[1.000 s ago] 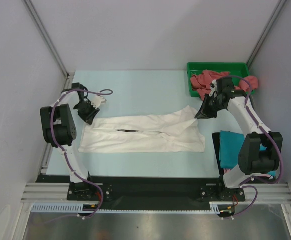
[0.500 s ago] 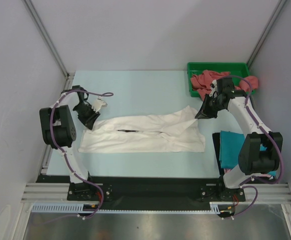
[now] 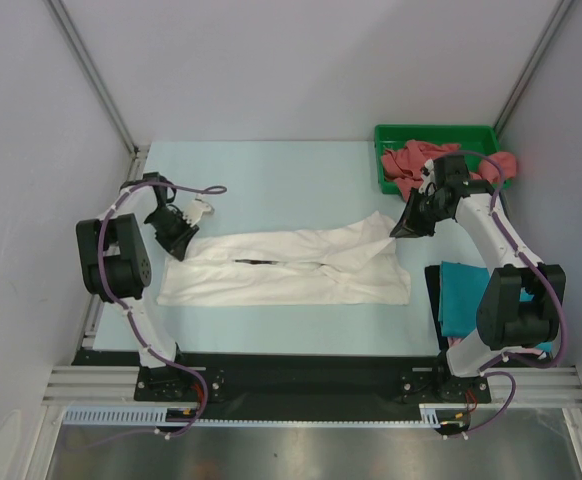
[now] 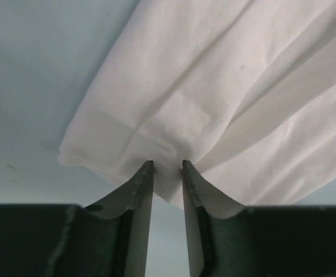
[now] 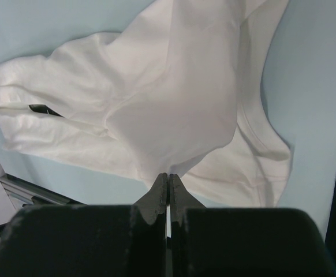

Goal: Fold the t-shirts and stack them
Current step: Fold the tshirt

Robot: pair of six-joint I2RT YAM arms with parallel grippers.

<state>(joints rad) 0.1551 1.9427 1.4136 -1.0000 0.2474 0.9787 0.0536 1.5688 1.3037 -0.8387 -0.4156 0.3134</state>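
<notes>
**Pale blue table, white shirt strung between two grippers**

Flat pale blue tabletop point(image 3: 291, 175), matte and smooth, boxed in by plain grey walls point(image 3: 271, 70) at the back and both sides, with slanting metal posts point(image 3: 91, 70) in the far corners. Carries a long white cotton t-shirt point(image 3: 291, 268) across its middle, crumpled lengthwise, mostly lying on the surface, right end raised. Bare surface behind the shirt as far as the back wall. A narrower bare strip in front, up to the black base rail point(image 3: 291, 375) at the near edge.

Far right corner taken by a green plastic rectangular tray point(image 3: 386, 135) heaped with dusty red t-shirts point(image 3: 411, 160), some cloth over the right rim. Near right edge taken by a flat teal t-shirt point(image 3: 461, 295), beside the right arm's base.

Left gripper point(image 4: 166, 166) at the shirt's far left corner, close to the table's left edge: jaws part-way apart with the hem between the tips, creases fanning from there — clamped or not, cannot tell. Right gripper point(image 5: 168, 176) at the raised right end, near the tray: jaws pressed together, pinching a fold of the white cloth.
</notes>
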